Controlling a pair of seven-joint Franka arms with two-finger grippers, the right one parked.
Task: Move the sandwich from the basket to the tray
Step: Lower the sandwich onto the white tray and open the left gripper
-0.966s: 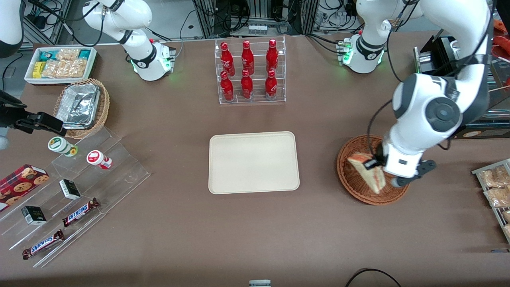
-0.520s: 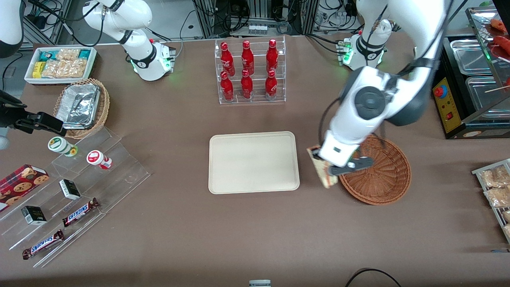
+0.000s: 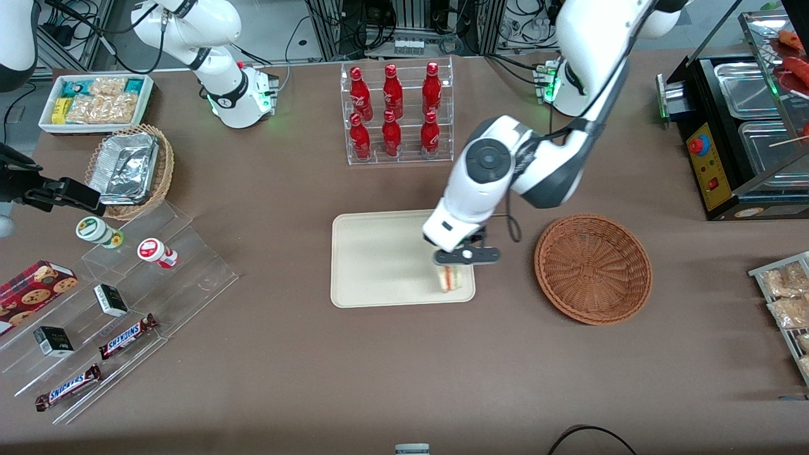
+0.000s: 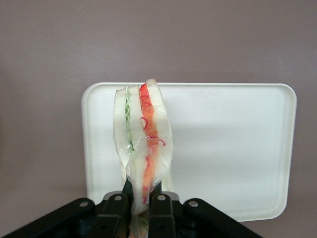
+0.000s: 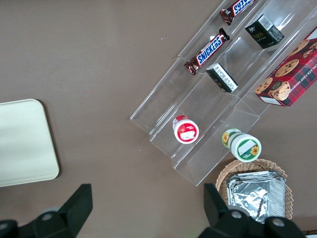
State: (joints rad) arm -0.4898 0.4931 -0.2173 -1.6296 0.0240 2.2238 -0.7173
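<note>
My left gripper [image 3: 456,262] [image 4: 141,206] is shut on the clear-wrapped sandwich [image 3: 450,278] [image 4: 142,139], a pale wedge with green and red-orange filling, held on edge. It hangs over the corner of the cream tray [image 3: 379,259] [image 4: 233,144] that is nearest the front camera and the basket. In the wrist view the sandwich stands clear above the tray's surface. The reddish-brown wicker basket [image 3: 593,268] sits beside the tray toward the working arm's end of the table, with nothing in it.
A clear rack of red bottles [image 3: 396,114] stands farther from the front camera than the tray. Toward the parked arm's end are clear display steps [image 3: 126,303] with snack bars and cups, a tan basket with foil containers [image 3: 129,167] and a white snack box [image 3: 95,101].
The gripper has carried the sandwich out of the basket, across the gap and over the tray's near corner. The basket now holds nothing.
</note>
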